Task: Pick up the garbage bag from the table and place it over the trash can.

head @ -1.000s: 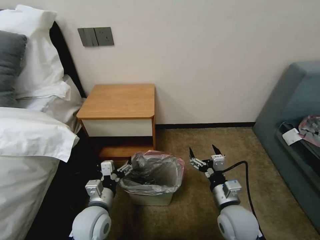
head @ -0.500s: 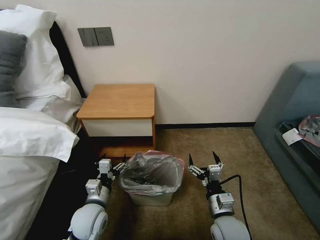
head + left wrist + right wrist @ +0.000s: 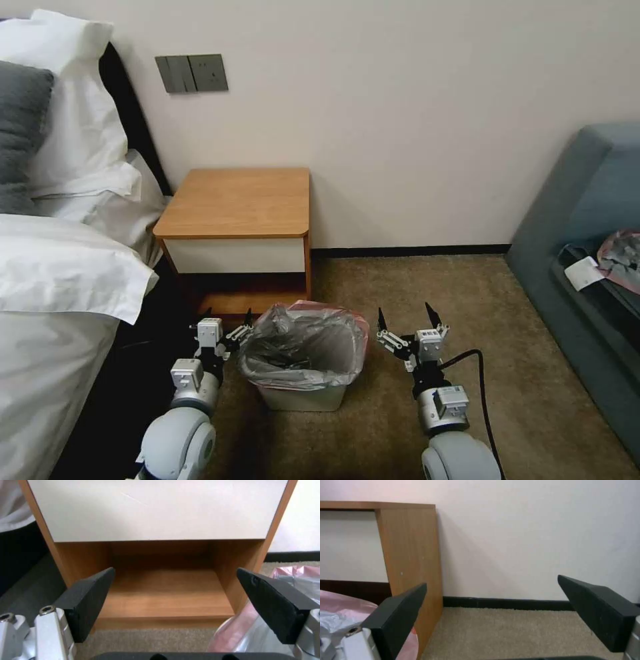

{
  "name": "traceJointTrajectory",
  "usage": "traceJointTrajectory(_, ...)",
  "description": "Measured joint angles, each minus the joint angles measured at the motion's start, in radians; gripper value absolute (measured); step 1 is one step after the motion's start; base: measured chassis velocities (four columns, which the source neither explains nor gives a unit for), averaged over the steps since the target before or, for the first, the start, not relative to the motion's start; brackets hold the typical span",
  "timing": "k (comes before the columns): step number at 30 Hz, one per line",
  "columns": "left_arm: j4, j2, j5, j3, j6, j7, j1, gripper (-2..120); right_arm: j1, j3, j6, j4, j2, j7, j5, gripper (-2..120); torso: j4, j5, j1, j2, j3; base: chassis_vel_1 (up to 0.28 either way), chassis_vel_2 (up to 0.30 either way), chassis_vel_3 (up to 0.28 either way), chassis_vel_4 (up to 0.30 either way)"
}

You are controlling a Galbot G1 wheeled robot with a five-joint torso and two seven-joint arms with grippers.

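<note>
The cream trash can [image 3: 300, 398] stands on the carpet in front of the table [image 3: 235, 200], whose wooden top is bare. The grey garbage bag [image 3: 308, 347] with a pink rim lines the can, its edge folded over the rim. My left gripper [image 3: 227, 315] is open just left of the can, apart from the bag. My right gripper [image 3: 404, 312] is open to the can's right, also apart. In the left wrist view the left gripper [image 3: 176, 570] faces the table's lower shelf [image 3: 166, 597], with the bag [image 3: 238, 635] beside one finger. In the right wrist view the right gripper [image 3: 491, 581] faces the wall.
A bed with white linen [image 3: 60, 280] fills the left side. At the right stands a grey-blue sofa [image 3: 587, 200] with a grey-pink plastic bundle [image 3: 620, 257] on it. Open carpet [image 3: 480, 300] lies between the can and the sofa. A black cable [image 3: 483, 380] loops by my right arm.
Over the last second both arms drew back toward me; the left gripper came away from the bag's left rim. Nothing moved in the last half second.
</note>
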Motion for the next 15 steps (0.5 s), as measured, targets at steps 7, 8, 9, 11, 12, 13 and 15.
traceJointTrajectory(7, 0.0, 0.0, -0.001, 0.0, 0.001, -0.001, 0.0, 93, 0.001, 0.0, -0.001, 0.0, 0.0, 0.0, 0.001, 100, 0.0, 0.0, 0.0, 0.0, 0.0, 0.0, 0.0, 0.0, 0.0)
traceJointTrajectory(8, 0.0, 0.0, -0.001, 0.0, 0.001, -0.001, 0.0, 93, 0.001, 0.0, -0.001, 0.0, 0.0, 0.0, 0.001, 100, 0.0, 0.0, 0.0, 0.0, 0.0, 0.0, 0.0, 0.0, 0.0)
traceJointTrajectory(9, 0.0, 0.0, -0.001, 0.0, 0.001, -0.001, 0.0, 93, 0.001, 0.0, -0.001, 0.0, -0.001, 0.0, 0.002, 100, 0.0, 0.0, 0.0, 0.0, 0.0, 0.0, 0.0, 0.0, 0.0)
traceJointTrajectory(11, -0.001, 0.0, -0.001, 0.0, 0.001, -0.001, 0.0, 93, 0.001, 0.0, -0.001, 0.001, -0.001, 0.0, 0.002, 100, 0.0, 0.0, 0.0, 0.0, 0.0, 0.0, 0.0, 0.0, 0.0)
traceJointTrajectory(12, -0.001, 0.0, -0.001, 0.0, 0.001, -0.001, 0.0, 93, 0.001, 0.0, -0.001, 0.001, -0.001, 0.0, 0.002, 100, 0.0, 0.0, 0.0, 0.0, 0.0, 0.0, 0.0, 0.0, 0.0)
traceJointTrajectory(13, -0.001, 0.0, -0.001, 0.0, 0.001, -0.001, 0.0, 93, 0.001, 0.0, -0.001, 0.001, -0.001, 0.0, 0.002, 100, 0.0, 0.0, 0.0, 0.0, 0.0, 0.0, 0.0, 0.0, 0.0)
traceJointTrajectory(15, -0.001, 0.0, -0.001, 0.0, 0.002, -0.001, 0.0, 93, 0.001, 0.0, -0.001, 0.001, -0.001, 0.0, 0.002, 100, 0.0, 0.0, 0.0, 0.0, 0.0, 0.0, 0.0, 0.0, 0.0)
